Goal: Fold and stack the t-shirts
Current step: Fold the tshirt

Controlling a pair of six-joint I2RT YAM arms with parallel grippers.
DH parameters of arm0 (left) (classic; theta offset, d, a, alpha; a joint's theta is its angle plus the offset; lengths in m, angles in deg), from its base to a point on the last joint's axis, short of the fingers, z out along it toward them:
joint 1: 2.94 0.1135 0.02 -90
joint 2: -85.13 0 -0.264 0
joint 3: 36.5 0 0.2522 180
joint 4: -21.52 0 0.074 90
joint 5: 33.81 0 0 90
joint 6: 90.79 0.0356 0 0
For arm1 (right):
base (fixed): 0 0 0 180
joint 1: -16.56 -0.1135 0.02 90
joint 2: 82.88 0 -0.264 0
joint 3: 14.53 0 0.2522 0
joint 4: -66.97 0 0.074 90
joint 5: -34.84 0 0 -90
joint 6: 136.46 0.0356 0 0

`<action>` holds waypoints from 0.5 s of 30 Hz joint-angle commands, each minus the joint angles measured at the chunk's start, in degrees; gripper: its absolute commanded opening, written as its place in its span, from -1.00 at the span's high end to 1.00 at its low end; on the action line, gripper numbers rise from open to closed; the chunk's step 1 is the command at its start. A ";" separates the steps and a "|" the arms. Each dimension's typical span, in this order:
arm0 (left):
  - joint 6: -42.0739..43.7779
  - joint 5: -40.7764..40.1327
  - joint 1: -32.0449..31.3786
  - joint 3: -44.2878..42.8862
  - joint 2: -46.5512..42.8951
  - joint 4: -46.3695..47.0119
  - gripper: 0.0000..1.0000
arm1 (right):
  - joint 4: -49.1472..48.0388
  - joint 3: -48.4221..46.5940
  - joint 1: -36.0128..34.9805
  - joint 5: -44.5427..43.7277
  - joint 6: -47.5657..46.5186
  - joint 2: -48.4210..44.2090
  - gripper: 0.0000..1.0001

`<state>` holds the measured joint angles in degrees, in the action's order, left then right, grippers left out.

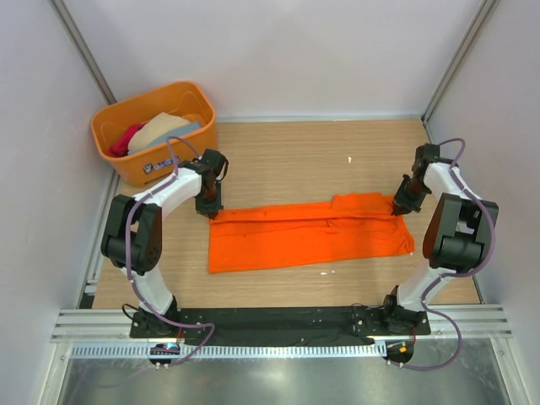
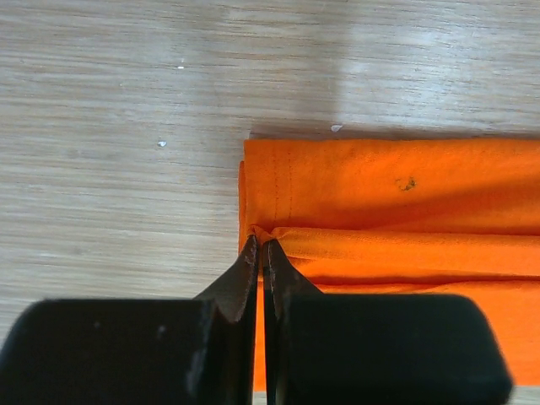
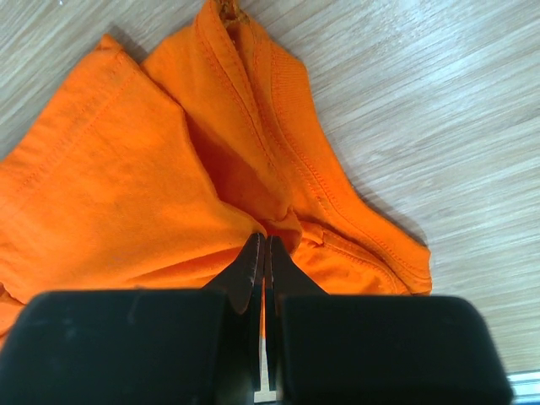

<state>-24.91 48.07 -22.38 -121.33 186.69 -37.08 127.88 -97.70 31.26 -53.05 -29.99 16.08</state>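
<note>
The bright orange t-shirt (image 1: 308, 232) lies on the table as a long folded strip. My left gripper (image 1: 208, 208) is shut on its far left corner; the left wrist view shows the jaws (image 2: 261, 245) pinching a fold of the orange cloth (image 2: 396, 202). My right gripper (image 1: 396, 205) is shut on the far right corner; the right wrist view shows the jaws (image 3: 264, 242) pinching the cloth (image 3: 110, 194) beside the collar seam. Beige (image 1: 160, 128), grey-blue and crimson-pink (image 1: 125, 139) t-shirts lie in the tub.
The rigid orange plastic tub (image 1: 154, 164) with a label stands at the back left, just behind my left arm. Grey walls close the table on three sides. A metal rail runs along the near edge (image 1: 278, 325).
</note>
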 commanded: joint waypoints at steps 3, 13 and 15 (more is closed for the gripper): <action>-1.19 -1.46 -0.16 0.67 -1.10 -0.43 1.00 | -2.68 -0.55 0.59 -0.70 0.32 0.62 0.98; -1.37 -0.67 -0.60 1.37 -0.31 -0.60 1.00 | -1.90 0.32 0.59 -0.70 0.40 1.94 0.97; -1.11 0.90 -0.60 1.63 -0.66 -0.86 1.00 | -0.49 0.67 0.59 -1.14 0.23 1.50 0.86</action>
<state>-25.92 48.42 -22.93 -120.08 186.69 -37.08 126.40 -97.48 31.32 -52.90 -29.84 18.41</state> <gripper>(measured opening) 0.006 0.038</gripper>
